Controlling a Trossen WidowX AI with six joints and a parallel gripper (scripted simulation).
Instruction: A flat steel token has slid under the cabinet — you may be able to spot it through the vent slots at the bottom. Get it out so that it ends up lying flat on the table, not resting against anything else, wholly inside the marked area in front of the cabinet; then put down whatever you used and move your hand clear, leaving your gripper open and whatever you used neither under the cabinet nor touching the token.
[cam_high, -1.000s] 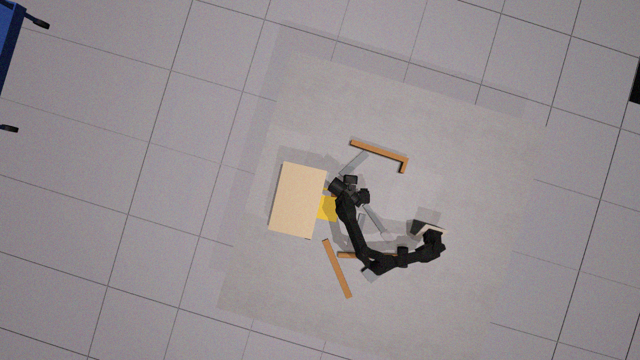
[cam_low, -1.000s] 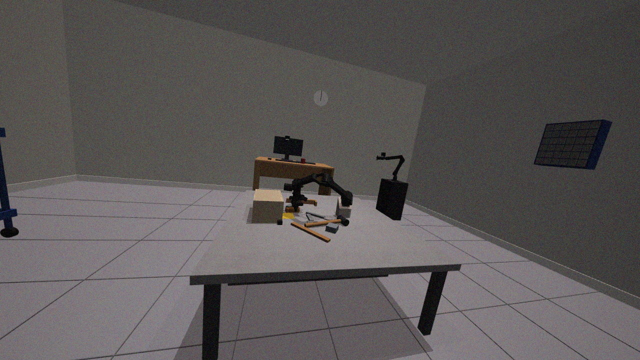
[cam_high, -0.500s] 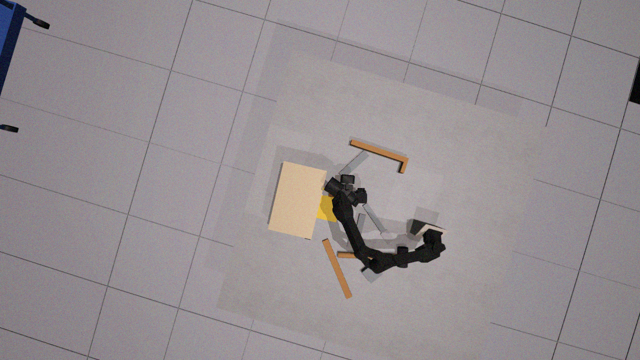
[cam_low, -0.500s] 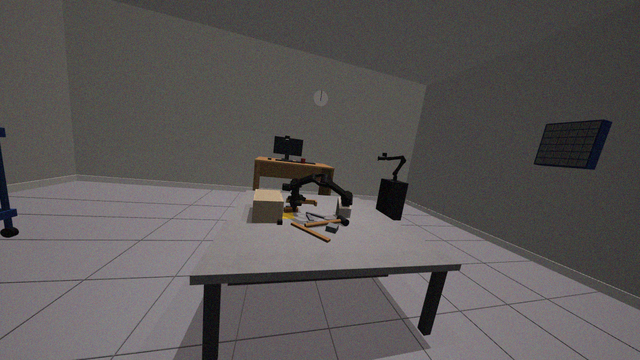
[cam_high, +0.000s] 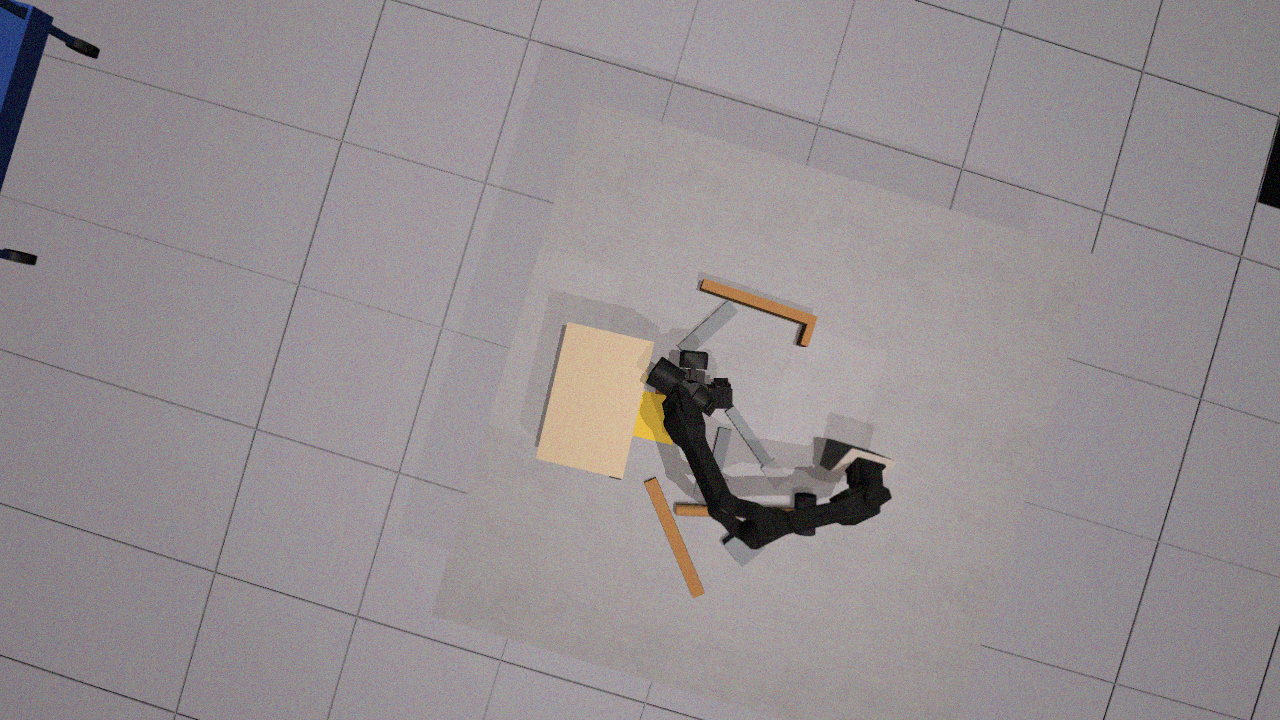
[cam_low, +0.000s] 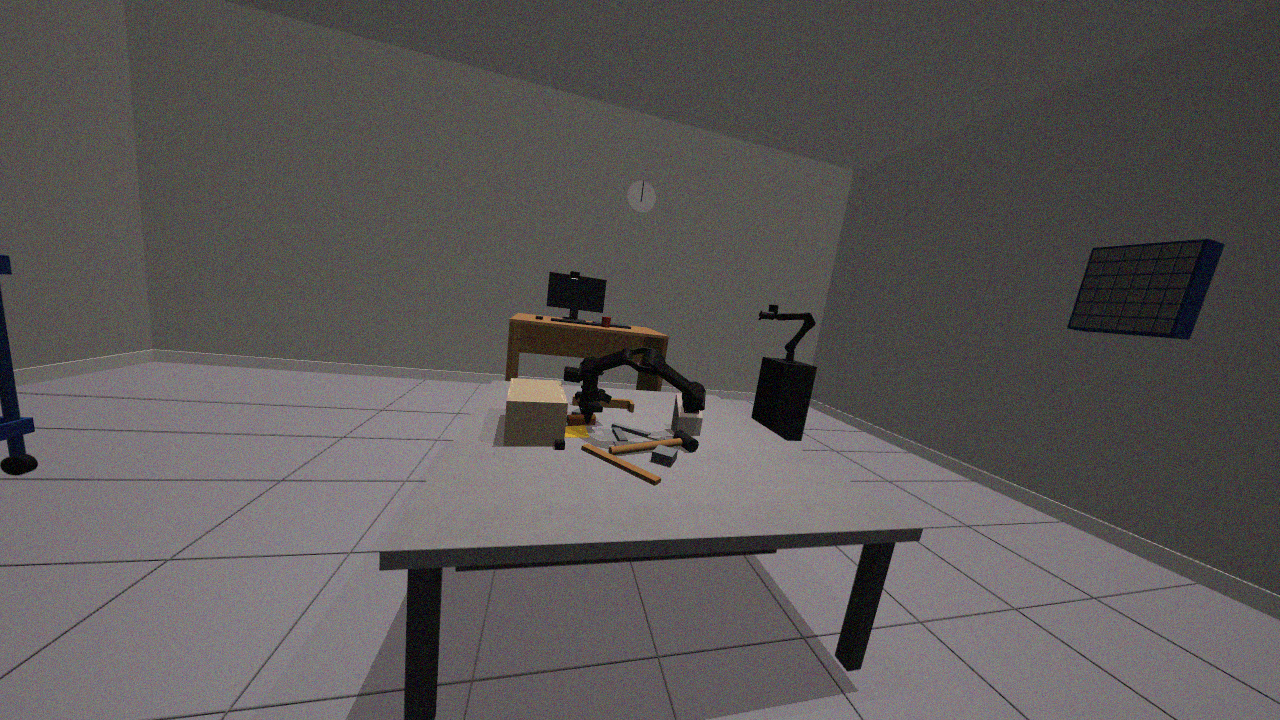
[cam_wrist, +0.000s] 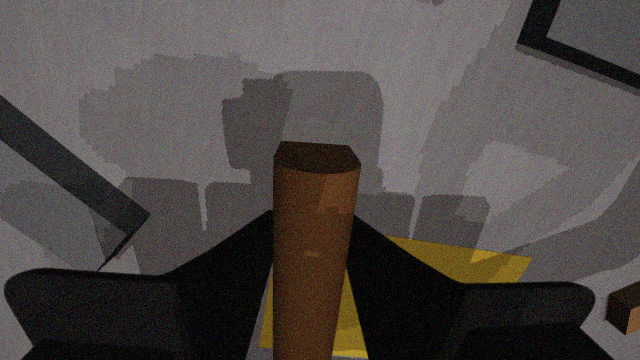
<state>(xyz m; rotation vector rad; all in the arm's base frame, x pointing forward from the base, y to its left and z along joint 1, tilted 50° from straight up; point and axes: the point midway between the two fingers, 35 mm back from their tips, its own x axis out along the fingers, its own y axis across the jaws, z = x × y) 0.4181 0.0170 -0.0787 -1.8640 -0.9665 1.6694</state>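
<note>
My gripper (cam_wrist: 310, 220) (cam_low: 587, 417) is shut on a brown wooden handle (cam_wrist: 316, 195), which stands up between the fingers in the wrist view. The handle's far end is hidden. The gripper is low over the table, close to the front of the pale cabinet (cam_high: 595, 398) (cam_low: 535, 416). The yellow marked area (cam_high: 651, 422) (cam_low: 575, 431) (cam_wrist: 450, 265) lies in front of the cabinet, partly covered by the arm and handle. The steel token is not visible, and the vent slots do not show.
An L-shaped wooden stick (cam_high: 756, 301) lies beyond the gripper. Grey bars (cam_high: 708, 325) (cam_high: 748, 437) lie near it. A straight wooden stick (cam_high: 675, 537) (cam_low: 622, 464), a hammer-like tool (cam_low: 644, 445) and a grey block (cam_high: 741, 550) (cam_low: 664, 456) lie on the other side of the marked area.
</note>
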